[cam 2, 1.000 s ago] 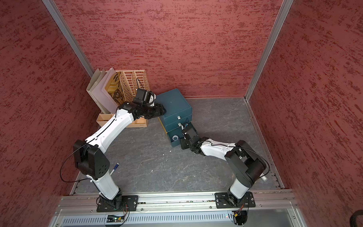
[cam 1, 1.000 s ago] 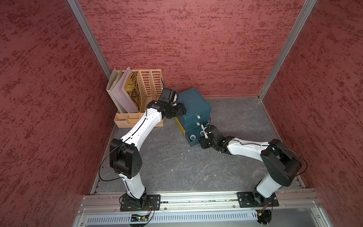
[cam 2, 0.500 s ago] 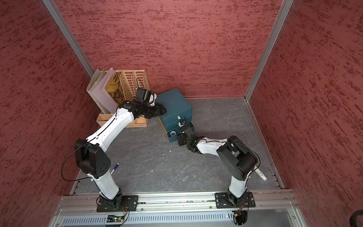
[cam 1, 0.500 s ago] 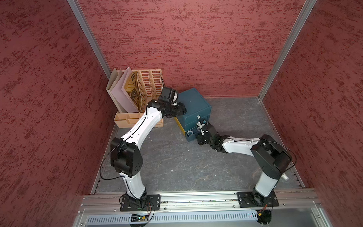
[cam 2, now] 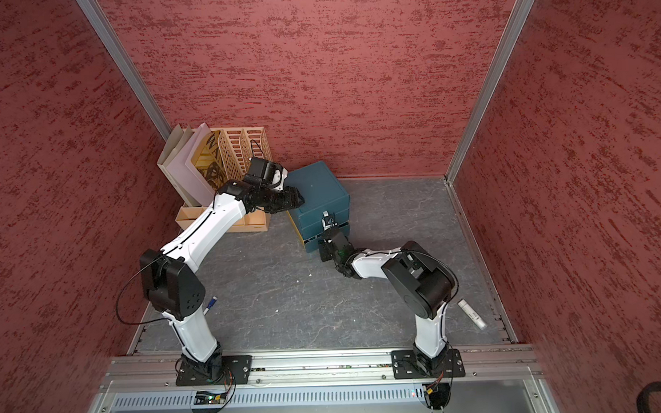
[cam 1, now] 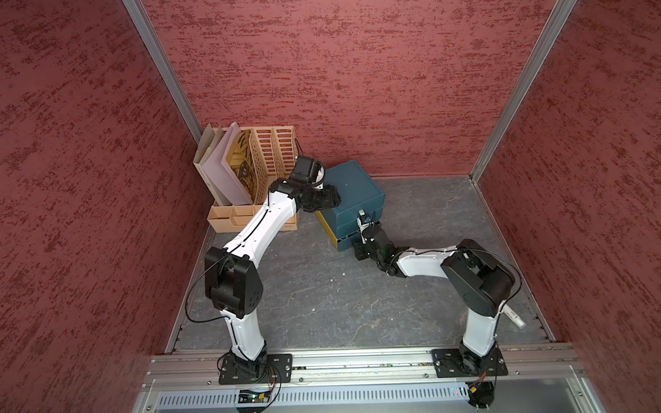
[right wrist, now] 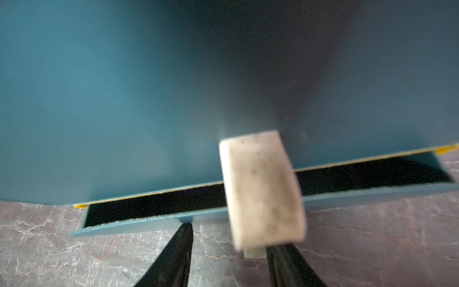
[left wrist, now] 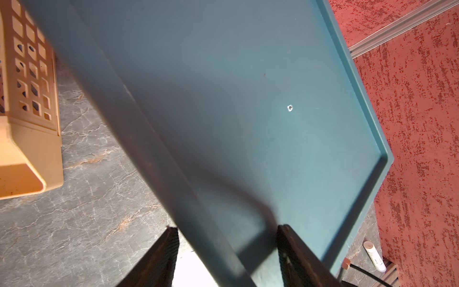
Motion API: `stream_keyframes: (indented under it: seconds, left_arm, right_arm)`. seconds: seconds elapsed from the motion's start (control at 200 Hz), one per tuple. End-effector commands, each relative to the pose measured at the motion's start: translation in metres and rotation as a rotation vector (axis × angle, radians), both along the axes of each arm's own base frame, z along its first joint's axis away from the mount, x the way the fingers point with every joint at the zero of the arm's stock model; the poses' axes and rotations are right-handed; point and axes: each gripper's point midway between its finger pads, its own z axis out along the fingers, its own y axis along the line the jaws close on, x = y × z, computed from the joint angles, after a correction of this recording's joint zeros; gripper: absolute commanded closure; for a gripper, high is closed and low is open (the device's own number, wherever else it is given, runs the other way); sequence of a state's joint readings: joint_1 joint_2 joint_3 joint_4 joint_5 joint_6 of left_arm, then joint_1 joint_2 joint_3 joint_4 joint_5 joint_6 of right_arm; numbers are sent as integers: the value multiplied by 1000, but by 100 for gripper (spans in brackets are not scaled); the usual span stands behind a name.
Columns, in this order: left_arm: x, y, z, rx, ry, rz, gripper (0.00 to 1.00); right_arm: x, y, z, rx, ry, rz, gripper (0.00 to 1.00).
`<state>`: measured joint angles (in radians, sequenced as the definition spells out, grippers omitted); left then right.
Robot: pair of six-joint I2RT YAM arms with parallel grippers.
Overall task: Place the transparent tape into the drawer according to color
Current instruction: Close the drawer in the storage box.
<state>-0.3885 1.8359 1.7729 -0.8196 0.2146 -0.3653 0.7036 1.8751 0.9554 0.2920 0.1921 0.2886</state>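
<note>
My right gripper [cam 1: 364, 229] sits low at the bottom drawer [right wrist: 149, 221] of the cabinet [cam 1: 352, 184]. The drawer stands a crack open. The jaws are part open, and the drawer's pale handle tab stands between them. My left gripper [left wrist: 227, 229] straddles the cabinet's top edge on its left side, jaws apart; I cannot tell whether they pinch it. I cannot see the tape in any view.
</note>
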Motion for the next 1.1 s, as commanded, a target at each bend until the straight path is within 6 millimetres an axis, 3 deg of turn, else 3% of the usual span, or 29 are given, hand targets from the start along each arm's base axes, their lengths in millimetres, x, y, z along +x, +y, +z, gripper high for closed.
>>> stream_keyframes:
  seconds: [0.0,0.641,0.892,0.997,1.097]
  left_arm:
    - [-9,8,-38,73,112,-12,34]
    - [-13,4,-48,64,141,-44,35]
    - [-14,3,-47,60,135,-50,35]
    - [-13,5,-40,54,103,-40,26]
    - [-10,6,-27,44,52,-28,10]
  right_arm:
    - [14,17,20,55,-75,-8,49]
    - [19,27,5,110,-118,-74,45]
    - [16,20,7,116,-117,-96,40]
    - [5,13,13,126,-97,-98,37]
    - [-8,5,19,131,-69,-98,32]
